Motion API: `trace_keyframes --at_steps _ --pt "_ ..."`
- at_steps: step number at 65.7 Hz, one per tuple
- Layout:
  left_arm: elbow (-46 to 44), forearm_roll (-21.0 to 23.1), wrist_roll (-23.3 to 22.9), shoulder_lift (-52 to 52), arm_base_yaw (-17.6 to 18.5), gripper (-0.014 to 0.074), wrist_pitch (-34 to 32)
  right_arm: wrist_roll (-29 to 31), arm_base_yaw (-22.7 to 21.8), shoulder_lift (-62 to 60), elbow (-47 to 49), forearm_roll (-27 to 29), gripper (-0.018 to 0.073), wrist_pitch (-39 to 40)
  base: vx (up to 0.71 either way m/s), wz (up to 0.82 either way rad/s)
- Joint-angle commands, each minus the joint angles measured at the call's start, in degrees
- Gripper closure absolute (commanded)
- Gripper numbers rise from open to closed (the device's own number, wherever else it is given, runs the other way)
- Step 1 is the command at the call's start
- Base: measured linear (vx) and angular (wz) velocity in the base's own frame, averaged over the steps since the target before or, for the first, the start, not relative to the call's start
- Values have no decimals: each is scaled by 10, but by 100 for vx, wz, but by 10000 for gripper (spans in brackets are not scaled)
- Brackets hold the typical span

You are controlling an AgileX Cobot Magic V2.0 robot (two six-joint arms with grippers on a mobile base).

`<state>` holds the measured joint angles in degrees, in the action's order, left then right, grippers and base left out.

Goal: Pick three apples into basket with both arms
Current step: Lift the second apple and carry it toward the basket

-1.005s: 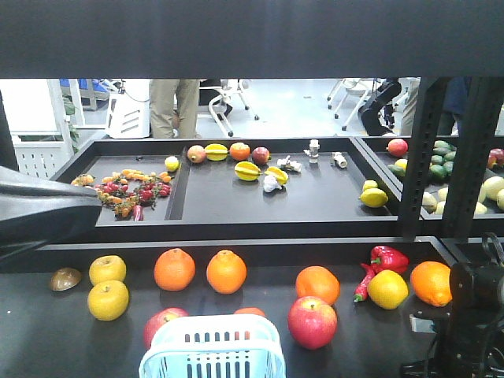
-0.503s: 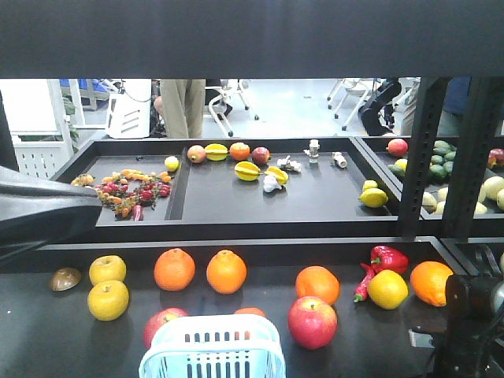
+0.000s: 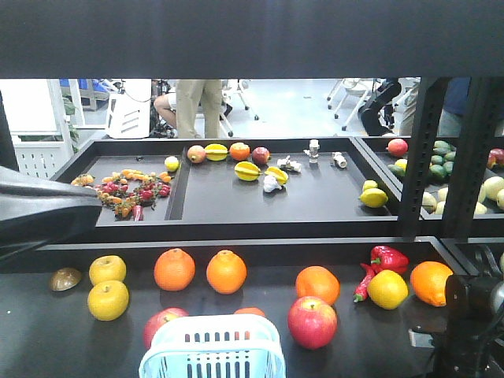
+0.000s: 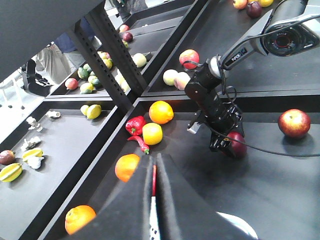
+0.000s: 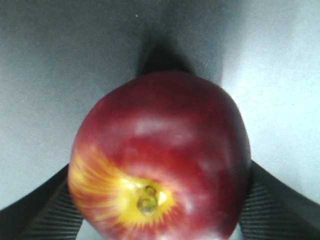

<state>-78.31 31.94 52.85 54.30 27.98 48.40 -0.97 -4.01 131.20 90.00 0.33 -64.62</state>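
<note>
On the left wrist feed I saw the right arm reaching down at the right end of the bench, with the right gripper clamped on a dark red apple. The right wrist feed agreed. The apple filled the frame, its stem dimple and yellow streaks toward the lens, and the ribbed fingers pressed against both of its flanks. It sat low against the bench, and I could not tell whether it was lifted clear. A second apple lay on the bench on the near side of it, apart from the gripper. The left gripper hung over the middle of the bench, its jaws drawn almost together with only a thin slit between them, holding nothing. In the front view the basket stood at the near edge, centre. A bright red apple lay just right of it and a half-hidden apple sat behind its left corner. I could not see into the basket. Farther back lay a row of oranges, with a red pepper and a lemon at the right.
</note>
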Motion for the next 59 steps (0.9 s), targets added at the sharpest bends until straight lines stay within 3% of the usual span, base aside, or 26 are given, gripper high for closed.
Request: trace_keyframes --at_steps 1,30,43,51,59 --pt "-16 17 -5 -4 3 604 -35 10 -2 -41 14 -3 223 -4 0 0" --pt "-16 17 -5 -4 3 604 -35 51 19 -241 30 18 231 -23 0 0" --pt "-16 17 -5 -4 3 604 -35 60 117 -352 30 34 262 -69 0 0" --pt "-16 17 -5 -4 3 604 -35 52 210 -396 30 80 269 -81 0 0" --pt "-16 17 -5 -4 3 604 -35 29 296 -411 30 71 269 -88 0 0"
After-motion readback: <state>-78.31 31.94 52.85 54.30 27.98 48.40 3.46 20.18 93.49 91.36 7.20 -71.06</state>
